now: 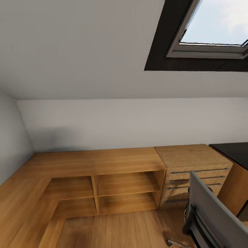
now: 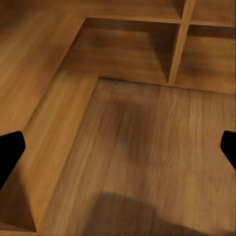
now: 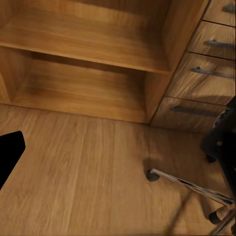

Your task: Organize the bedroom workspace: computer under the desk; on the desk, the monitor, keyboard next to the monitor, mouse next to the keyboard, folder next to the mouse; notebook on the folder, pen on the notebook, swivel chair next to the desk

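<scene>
The robot is facing a low L-shaped wooden shelf unit [image 1: 103, 179] under a sloped ceiling with one skylight [image 1: 213, 24], and very little of the task is showing. The swivel chair [image 1: 215, 213] is standing at the lower right of the head view, its grey back turned toward the camera, just beside a light-wood chest of drawers [image 1: 193, 168]. Past that chest a corner of the glossy black bench [image 1: 234, 151] is peeking in at the right edge.

The likeliest trouble is the chair — its chrome base [image 3: 191, 187] and casters are lying near the right arm, so a turn of the base or a sweep of that arm could be knocking it away or snagging a leg. Mistaking the chest for the bench is another risk.

Counting: one chair, one chest with four drawer fronts showing, four open shelf compartments, one skylight.

The left hand [image 2: 118, 147] is standing with its fingers wide apart over bare wood floor, holding nothing. Of the right hand, one dark fingertip [image 3: 9, 152] is showing, so I cannot tell its state.
</scene>
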Robot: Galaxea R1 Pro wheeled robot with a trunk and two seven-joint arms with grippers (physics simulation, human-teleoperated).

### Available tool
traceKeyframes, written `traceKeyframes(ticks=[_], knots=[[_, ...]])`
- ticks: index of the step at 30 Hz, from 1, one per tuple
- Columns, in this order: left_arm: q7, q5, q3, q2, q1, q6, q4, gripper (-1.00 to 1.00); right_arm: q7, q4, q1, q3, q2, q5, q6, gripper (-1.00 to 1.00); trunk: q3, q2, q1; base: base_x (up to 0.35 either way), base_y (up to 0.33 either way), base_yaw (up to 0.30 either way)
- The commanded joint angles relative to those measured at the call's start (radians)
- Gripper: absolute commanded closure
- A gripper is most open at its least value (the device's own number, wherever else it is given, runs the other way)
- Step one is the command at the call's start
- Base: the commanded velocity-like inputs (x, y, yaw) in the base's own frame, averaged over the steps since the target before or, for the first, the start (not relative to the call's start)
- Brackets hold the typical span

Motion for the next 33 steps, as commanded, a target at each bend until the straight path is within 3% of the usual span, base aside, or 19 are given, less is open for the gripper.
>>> traceKeyframes(ticks=[1, 23, 33], knots=[[0.010, 0.000, -0.009, 0.000, -0.001, -0.002, 0.000, -1.00, -0.003, 0.001, -0.001, 0.009, 0.000, -0.007, -0.002, -1.00, -0.002, -0.002, 0.001, 0.000, 0.000, -0.272], [0.010, 0.000, -0.009, 0.001, -0.001, -0.001, 0.000, -1.00, 0.000, 0.001, -0.001, 0.009, 0.000, -0.007, -0.003, -1.00, -0.002, -0.002, 0.001, 0.061, 0.063, -0.272], [0.010, 0.000, -0.009, 0.000, -0.001, -0.001, 0.000, -1.00, 0.000, 0.001, -0.001, 0.009, 0.000, -0.007, -0.002, -1.00, -0.002, -0.002, 0.001, 0.000, 0.205, -0.272]])
